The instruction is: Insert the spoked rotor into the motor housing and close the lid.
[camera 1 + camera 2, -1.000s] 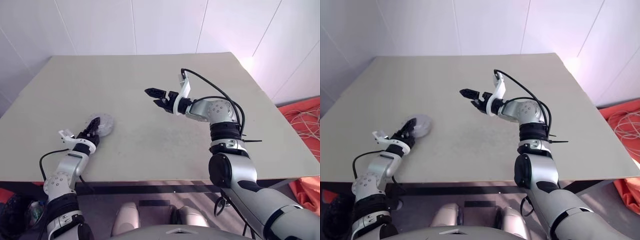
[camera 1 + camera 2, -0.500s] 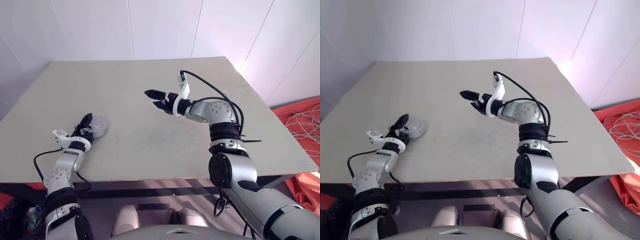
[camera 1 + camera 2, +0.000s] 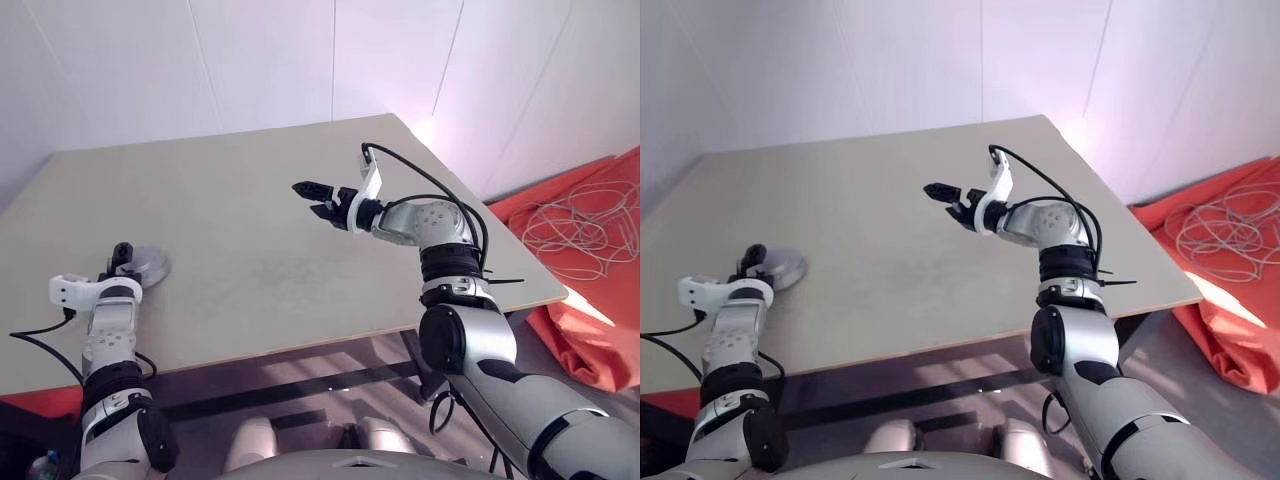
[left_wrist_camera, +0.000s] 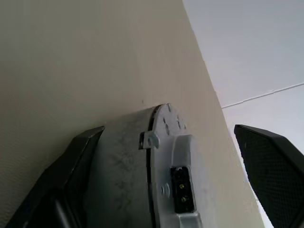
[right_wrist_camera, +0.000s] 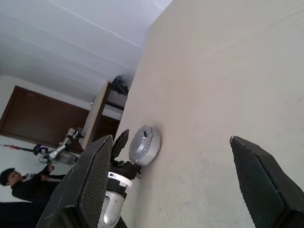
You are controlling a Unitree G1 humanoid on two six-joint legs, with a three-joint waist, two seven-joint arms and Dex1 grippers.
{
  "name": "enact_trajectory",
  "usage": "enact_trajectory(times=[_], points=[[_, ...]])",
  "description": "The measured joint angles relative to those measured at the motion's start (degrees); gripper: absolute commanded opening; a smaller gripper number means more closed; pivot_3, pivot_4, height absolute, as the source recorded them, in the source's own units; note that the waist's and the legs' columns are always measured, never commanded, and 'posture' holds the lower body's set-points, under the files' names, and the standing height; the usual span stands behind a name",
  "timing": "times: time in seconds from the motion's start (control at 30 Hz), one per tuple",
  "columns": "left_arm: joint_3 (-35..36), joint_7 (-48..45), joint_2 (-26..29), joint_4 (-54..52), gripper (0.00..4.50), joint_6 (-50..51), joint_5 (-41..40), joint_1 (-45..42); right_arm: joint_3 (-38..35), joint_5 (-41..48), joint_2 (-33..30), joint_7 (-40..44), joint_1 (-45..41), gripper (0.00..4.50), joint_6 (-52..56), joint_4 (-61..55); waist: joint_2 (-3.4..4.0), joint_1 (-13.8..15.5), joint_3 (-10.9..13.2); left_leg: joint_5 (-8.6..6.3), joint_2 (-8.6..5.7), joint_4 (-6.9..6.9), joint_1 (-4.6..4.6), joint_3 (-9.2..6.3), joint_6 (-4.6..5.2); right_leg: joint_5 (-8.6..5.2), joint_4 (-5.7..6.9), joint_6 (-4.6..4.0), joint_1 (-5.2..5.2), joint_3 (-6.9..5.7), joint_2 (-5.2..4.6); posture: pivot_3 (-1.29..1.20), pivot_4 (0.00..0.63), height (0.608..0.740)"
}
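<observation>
Two arms over one beige table (image 3: 260, 200) in the head views. Right gripper (image 3: 312, 196) hangs above the middle of the table, well off the surface, fingers spread apart, nothing between them. Left gripper (image 3: 122, 256) sits low at the table's near left edge, just beside the motor housing (image 3: 146, 267), a round silver-grey piece lying flat on the tabletop. From here it cannot be told whether the fingers touch it. A flat grey top face covers the housing; whether that face is the lid cannot be settled from up here. Off the table's right side, an orange cloth (image 3: 590, 310) with a loose pale cable (image 3: 570, 215) on it.

Left wrist view: the housing (image 4: 137, 175) is very close, seen edge-on, with a seam running round it and a small dark connector (image 4: 181, 192) on its side. One black finger (image 4: 71, 175) stands at one flank of it, the other well out at the opposite side with a gap between it and the body. Jaws wide apart, not clamped.

Right wrist view: own fingers (image 5: 90, 190) far apart, bare table between. Across the table the housing (image 5: 144, 144) lies with the left gripper (image 5: 120, 145) right beside it. A person (image 5: 21, 187) stands in the background room.
</observation>
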Motion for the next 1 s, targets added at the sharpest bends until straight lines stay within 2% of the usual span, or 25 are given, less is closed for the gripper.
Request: enact_trajectory(times=[0.03, 0.13, 0.2, 0.27, 0.3, 0.37, 0.43, 0.5, 0.57, 0.73, 0.8, 0.87, 0.93, 1.0], points=[[-0.4, 0.4, 0.4, 1.1, 4.48, -2.2, 2.3, -0.1, 0.1, 0.0, 0.1, 0.0, 0.0, 4.50, 0.1, 0.0, 0.18, -0.2, -0.1, -0.02, 0.34, -0.15, 0.03, 0.01, -0.19, 0.20, -0.56, -0.05, 0.03, -0.16, 0.47, 0.00, 0.000, 0.740], [-1.2, 3.0, 2.4, 5.2, 4.48, -9.3, 9.4, -0.1, 0.2, -0.1, 0.2, 0.1, 0.0, 4.50, 0.7, 0.0, 0.25, -1.1, -0.1, -0.16, 0.76, -0.24, 0.16, -0.24, -0.54, 0.26, -1.03, -0.05, 0.03, -1.18, 0.51, 0.00, 0.000, 0.740], [-1.6, 7.3, 4.3, 8.0, 4.48, -14.6, 14.7, 0.5, 0.2, -0.1, 0.1, 0.3, 0.1, 4.50, 1.0, 0.0, 0.82, -1.4, -0.2, -0.34, 1.50, -0.33, 0.13, -0.59, -0.81, 0.73, -2.24, 0.01, 0.30, -2.54, 0.52, 0.00, 0.000, 0.740], [-1.7, 11.5, 7.7, 12.1, 4.48, -17.9, 19.7, 2.3, 0.3, -0.1, -0.1, 0.4, 0.2, 4.50, 1.2, -0.1, 0.97, -1.6, -0.2, -0.63, 2.01, -0.33, 0.06, -0.64, -1.05, 1.22, -2.94, 0.04, 0.35, -3.39, 0.52, 0.00, 0.000, 0.740], [-1.7, 13.1, 8.6, 13.2, 4.48, -19.3, 22.0, 3.0, 0.3, -0.2, -0.3, 0.4, 0.6, 4.50, 1.2, -0.1, 1.07, -1.5, -0.2, -0.72, 2.38, -0.36, 0.07, -0.66, -1.10, 1.38, -3.67, 0.03, 0.75, -4.04, 0.52, 0.00, 0.000, 0.740], [-1.9, 16.3, 10.0, 16.0, 4.48, -21.0, 25.5, 3.3, 0.3, -0.3, -0.2, 0.5, 0.6, 4.50, 1.2, -0.1, 1.07, -1.5, -0.2, -0.77, 2.83, -0.75, 0.27, -0.66, -1.07, 1.64, -4.51, -0.06, 1.13, -4.33, 0.47, 0.00, 0.000, 0.740], [-1.9, 18.3, 10.7, 17.7, 4.48, -21.8, 27.7, 3.3, 0.6, -0.3, 0.3, 0.8, 0.7, 4.50, 1.3, -0.1, 1.02, -1.4, -0.2, -1.00, 2.71, -0.76, 0.34, -0.62, -0.95, 1.79, -4.61, -0.13, 1.16, -4.33, 0.18, 0.00, 0.000, 0.740], [-1.9, 18.8, 10.8, 18.6, 4.48, -22.4, 29.0, 3.3, 0.8, -0.3, 0.3, 1.0, 0.7, 4.50, 1.3, -0.1, 0.93, -1.1, -0.2, -1.13, 2.27, -0.76, 0.31, -0.56, -0.87, 2.11, -4.59, -0.71, 1.16, -4.26, -0.19, 0.00, 0.000, 0.740], [-1.9, 18.4, 10.7, 18.8, 4.48, -22.7, 29.5, 3.0, 1.0, -0.3, 0.3, 1.5, 0.7, 4.50, 1.3, -0.1, 0.93, -0.6, -0.2, -1.25, 2.11, -0.82, 0.17, -0.44, -0.69, 2.07, -4.58, -0.82, 1.07, -4.20, -0.42, 0.00, 0.000, 0.740], [-1.6, 13.1, 10.5, 18.9, 4.48, -23.7, 29.1, 2.0, 3.8, -0.3, 0.0, 5.3, 1.9, 4.50, 1.7, -2.8, 0.76, 1.9, -0.2, -1.46, 2.04, -0.50, -0.18, -0.40, -0.44, 1.86, -4.43, -1.60, 0.91, -4.08, -0.50, 0.00, 0.000, 0.740], [-0.4, 5.0, 9.6, 17.9, 4.48, -22.8, 25.0, 0.1, 5.7, -0.3, -0.5, 8.3, 3.1, 4.50, 1.8, -5.4, 0.68, 3.3, -0.1, -1.49, 2.06, -0.40, -0.27, -0.39, -0.43, 1.83, -4.41, -1.65, 0.91, -4.08, -0.50, 0.00, 0.000, 0.740], [0.6, -5.5, 7.9, 13.8, 4.48, -17.9, 18.2, -2.2, 7.7, -0.3, -0.7, 11.0, 3.9, 4.50, 1.6, -7.7, 0.59, 5.0, -0.1, -1.61, 2.15, -0.21, -0.17, -0.26, -0.60, 1.88, -4.31, -1.75, 0.92, -4.08, -0.57, 0.00, 0.000, 0.740], [0.6, -16.6, 6.4, 6.3, 4.48, -7.6, 9.1, -3.0, 10.7, -0.5, -0.6, 14.2, 4.9, 4.50, 0.7, -10.4, 0.46, 5.8, 0.0, -1.60, 2.35, -0.14, -0.15, 0.40, -0.61, 2.01, -4.24, -2.03, 0.94, -4.05, -0.74, 0.00, 0.000, 0.740], [-0.1, -23.1, 5.7, -0.6, 4.48, 1.7, 2.4, -2.8, 12.7, -0.8, -0.8, 16.6, 6.0, 4.50, -0.8, -12.5, 0.37, 6.1, 0.0, -1.61, 2.32, -0.14, -0.09, 0.92, -0.62, 2.03, -4.18, -2.09, 1.05, -3.91, -1.01, 0.00, 0.000, 0.740]])
